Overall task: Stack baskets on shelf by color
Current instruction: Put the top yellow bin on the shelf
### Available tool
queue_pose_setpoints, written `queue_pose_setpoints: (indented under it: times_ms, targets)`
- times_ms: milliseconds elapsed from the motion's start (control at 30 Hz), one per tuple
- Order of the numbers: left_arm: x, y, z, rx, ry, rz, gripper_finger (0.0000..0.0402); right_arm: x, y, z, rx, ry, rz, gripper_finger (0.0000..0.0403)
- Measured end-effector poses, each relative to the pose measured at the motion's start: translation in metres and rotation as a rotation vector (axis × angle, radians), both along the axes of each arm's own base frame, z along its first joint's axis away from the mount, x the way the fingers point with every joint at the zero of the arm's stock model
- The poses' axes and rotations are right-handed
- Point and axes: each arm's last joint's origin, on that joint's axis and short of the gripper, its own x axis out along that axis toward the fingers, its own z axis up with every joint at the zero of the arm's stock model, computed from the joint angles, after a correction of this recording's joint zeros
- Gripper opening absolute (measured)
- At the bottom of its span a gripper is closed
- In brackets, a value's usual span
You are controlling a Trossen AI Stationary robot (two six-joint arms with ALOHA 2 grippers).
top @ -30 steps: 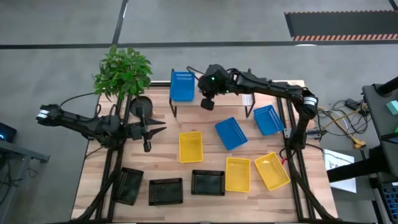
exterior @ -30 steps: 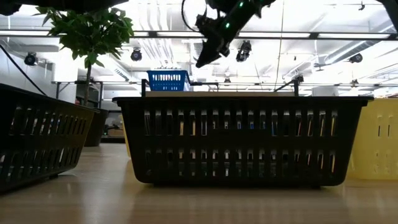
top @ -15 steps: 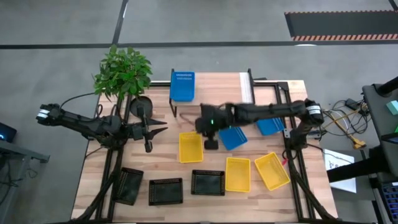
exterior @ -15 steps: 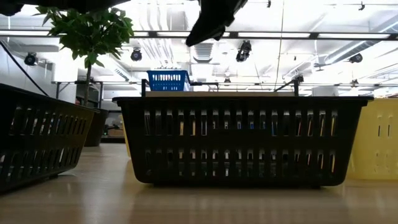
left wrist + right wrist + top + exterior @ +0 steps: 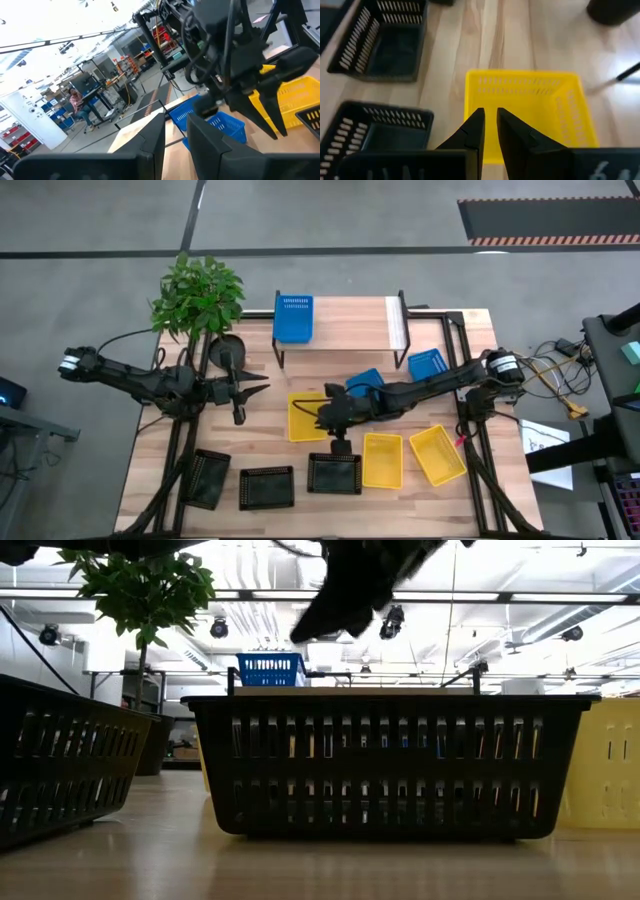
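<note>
Evidently the right gripper (image 5: 340, 448) hangs empty above the table, its two dark fingers (image 5: 476, 131) drawn nearly together with only a narrow slit between them. Directly ahead of its tips lies a shallow yellow perforated plastic basket (image 5: 527, 111); two black perforated plastic baskets (image 5: 382, 42) sit off to one side of it, the nearer one (image 5: 375, 140) just beside the fingers. The low shelf with a light wood top and thin black frame (image 5: 345, 323) stands well behind the gripper, carrying one blue perforated basket (image 5: 293, 319) at its end; two more blue baskets (image 5: 366, 385) lie between shelf and gripper.

To do the pick well, the fingers would need to spread before descending, then straddle one thin wall of the yellow basket, one finger inside and one outside, near the middle of that wall so the basket hangs level. Coming down too close to the black basket risks nudging it.

The left gripper (image 5: 240, 392) waits beside the round dark plant pot (image 5: 226, 348), fingers (image 5: 145, 145) slightly parted, holding nothing.
</note>
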Motion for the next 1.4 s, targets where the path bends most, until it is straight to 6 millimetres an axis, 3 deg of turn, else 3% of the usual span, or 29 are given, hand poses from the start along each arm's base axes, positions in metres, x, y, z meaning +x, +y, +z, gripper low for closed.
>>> queue_pose_setpoints:
  times_ms: [167, 333, 500, 667, 800, 1400]
  targets:
    - [0.0, 0.0, 0.0, 0.001, -0.001, 0.0, 0.0063, -0.005, -0.001, -0.013, 0.047, 0.041, -0.048, 0.0043]
    - [0.0, 0.0, 0.0, 0.002, -0.001, 0.0, 0.0063, -0.005, 0.001, -0.013, 0.062, 0.041, -0.057, 0.0057]
    - [0.0, 0.0, 0.001, 0.002, -0.005, 0.0, 0.0063, 0.002, 0.002, -0.013, 0.07, 0.039, -0.062, 0.0115]
    - [0.0, 0.0, 0.001, 0.001, -0.006, 0.0, 0.0063, 0.018, 0.005, -0.026, 0.056, 0.068, -0.07, 0.0178]
    - [0.0, 0.0, 0.0, 0.002, -0.004, 0.0, 0.0063, 0.032, 0.007, -0.03, 0.057, 0.064, -0.071, 0.0206]
    - [0.0, 0.0, 0.0, 0.003, -0.002, 0.0, 0.0063, 0.067, 0.016, -0.075, 0.09, 0.152, -0.05, 0.0205]
